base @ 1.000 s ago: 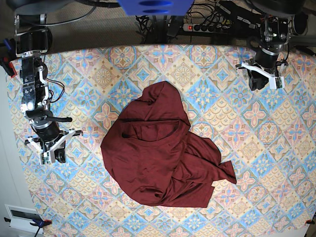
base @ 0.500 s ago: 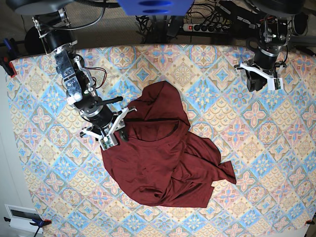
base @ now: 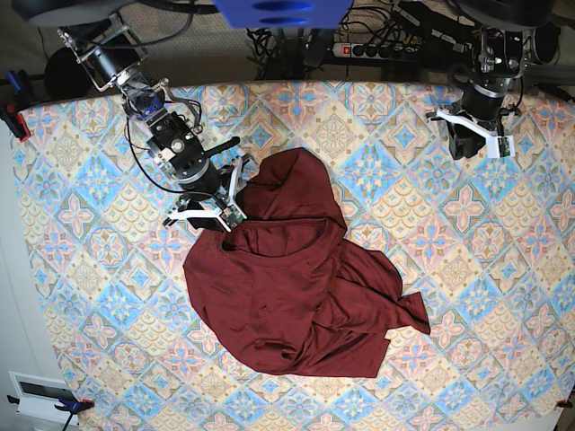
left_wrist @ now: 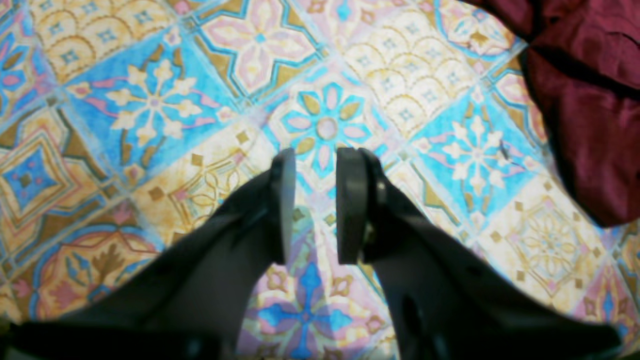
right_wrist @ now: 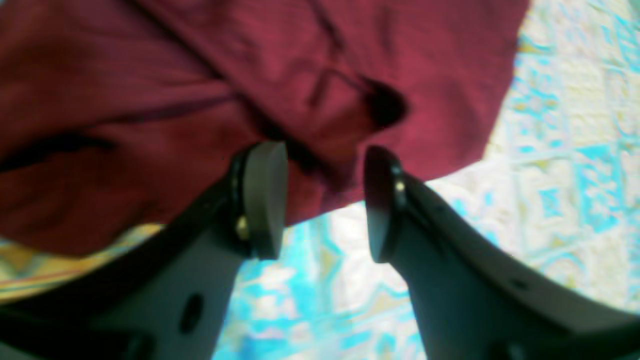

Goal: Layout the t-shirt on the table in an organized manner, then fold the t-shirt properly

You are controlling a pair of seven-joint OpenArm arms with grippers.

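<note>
Crumpled t-shirt (base: 296,287) on the surface (base: 467,269); right pincer (right_wrist: 325,200), open and empty, poised at its ten-o'clock edge, should close next.

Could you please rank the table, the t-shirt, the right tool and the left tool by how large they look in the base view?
1. The table, by far the largest.
2. The t-shirt.
3. The right tool and the left tool look about alike, so I would not rank them.
</note>
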